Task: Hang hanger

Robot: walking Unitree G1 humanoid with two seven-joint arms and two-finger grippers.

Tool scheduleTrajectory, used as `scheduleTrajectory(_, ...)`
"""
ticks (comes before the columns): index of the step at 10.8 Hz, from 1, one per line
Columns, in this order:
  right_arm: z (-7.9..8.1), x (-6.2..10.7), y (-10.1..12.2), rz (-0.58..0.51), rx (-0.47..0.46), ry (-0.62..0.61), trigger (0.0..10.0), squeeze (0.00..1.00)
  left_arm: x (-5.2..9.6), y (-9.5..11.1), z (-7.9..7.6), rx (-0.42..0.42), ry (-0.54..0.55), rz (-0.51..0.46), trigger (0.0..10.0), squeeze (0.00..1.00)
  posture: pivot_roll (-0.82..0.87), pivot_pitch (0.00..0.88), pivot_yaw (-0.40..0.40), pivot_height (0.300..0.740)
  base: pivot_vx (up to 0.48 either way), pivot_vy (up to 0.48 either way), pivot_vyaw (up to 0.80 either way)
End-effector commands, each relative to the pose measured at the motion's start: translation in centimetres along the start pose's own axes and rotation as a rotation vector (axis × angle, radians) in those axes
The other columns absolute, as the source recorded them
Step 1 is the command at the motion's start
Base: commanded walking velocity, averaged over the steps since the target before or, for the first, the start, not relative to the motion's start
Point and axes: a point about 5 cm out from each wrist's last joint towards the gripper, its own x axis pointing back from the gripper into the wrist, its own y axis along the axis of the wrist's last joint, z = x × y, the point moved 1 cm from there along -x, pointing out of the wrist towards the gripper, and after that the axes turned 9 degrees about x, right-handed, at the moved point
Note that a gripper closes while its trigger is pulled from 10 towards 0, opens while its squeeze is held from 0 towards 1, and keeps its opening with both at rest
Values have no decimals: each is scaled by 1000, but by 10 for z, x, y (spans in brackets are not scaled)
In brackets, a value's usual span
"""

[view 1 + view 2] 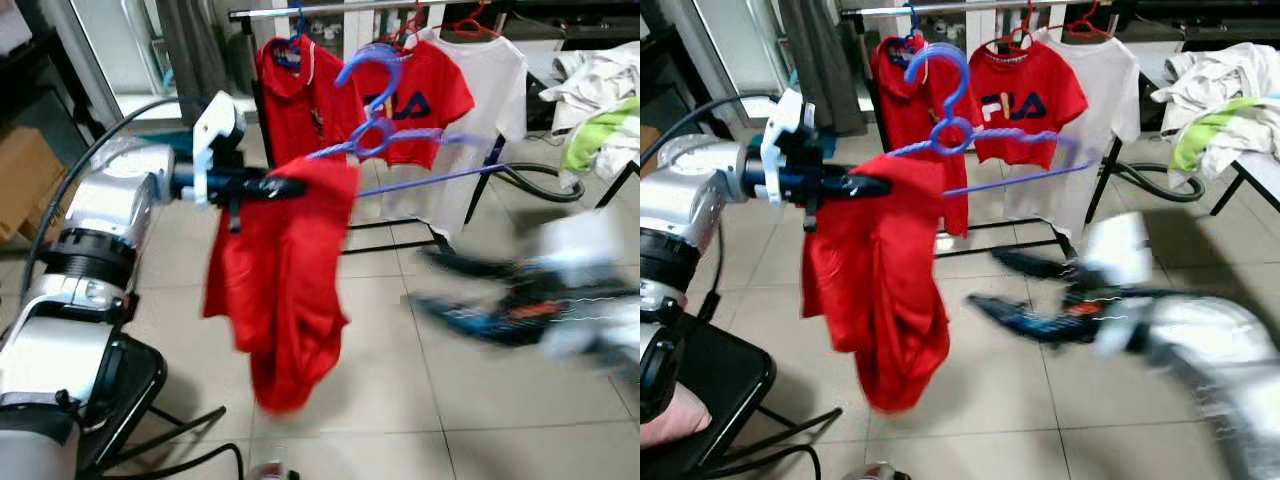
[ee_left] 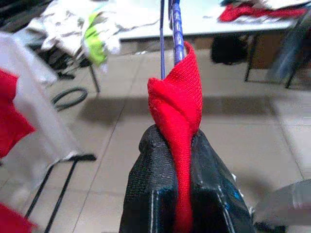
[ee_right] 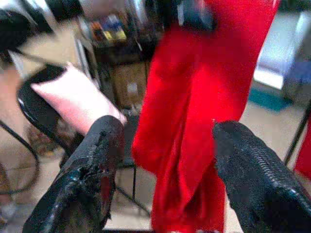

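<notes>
The left gripper [image 1: 290, 186] is clamped on the limp red shirt [image 1: 285, 290], so the light purple hanger [image 1: 385, 135] is held up with it. Right gripper [image 3: 167, 145] is spread wide; I'd grab the stiff hook.

Hung shirts [image 1: 400, 100] crowding the rail [image 1: 330, 10] behind the raised hanger [image 1: 385, 135].

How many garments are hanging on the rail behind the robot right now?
3: a red polo shirt at the rail's left end, a red printed T-shirt in the middle, a white T-shirt on the right. Another may hide behind the held red garment.
</notes>
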Motion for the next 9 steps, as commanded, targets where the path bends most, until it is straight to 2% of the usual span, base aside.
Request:
scheduleTrajectory(1, 0, -8, -11, 84, 10, -54, 10000, 1000, 2, 26, -2, -52, -23, -63, 0, 0, -37, 0, 128, 740, 0, 0, 0)
scheduleTrajectory(2, -14, -18, -34, 167, -21, -244, 10000, 1000, 2, 42, -8, -60, -85, -117, 0, 0, -38, 0, 132, 740, 0, 0, 0)
scheduleTrajectory(3, -25, -19, -45, 191, -43, -377, 10000, 1000, 4, 54, -14, -56, -141, -158, 0, 0, -35, 0, 131, 740, 0, 0, 0)
scheduleTrajectory(5, -35, -14, -54, 192, -72, -527, 10000, 1000, 13, 71, -21, -62, -213, -178, 0, 0, -30, 0, 126, 740, 0, 0, 0)
scheduleTrajectory(6, -36, -14, -53, 190, -73, -550, 10000, 1000, 16, 77, -18, -88, -181, -183, 0, 0, -29, 0, 127, 740, 0, 0, 0)
scheduleTrajectory(7, -32, -18, -50, 177, -79, -521, 10000, 1000, 17, 78, -18, -87, -178, -192, 0, 0, -30, 0, 130, 740, 0, 0, 0)
scheduleTrajectory(8, -24, -23, -47, 153, -103, -461, 10000, 1000, 16, 80, -17, -89, -166, -207, 0, 0, -27, 0, 129, 740, 0, 0, 0)
scheduleTrajectory(9, -12, -30, -38, 81, -162, -377, 10000, 1000, 15, 81, -16, -87, -143, -234, 0, 0, -27, 0, 129, 740, 0, 0, 0)
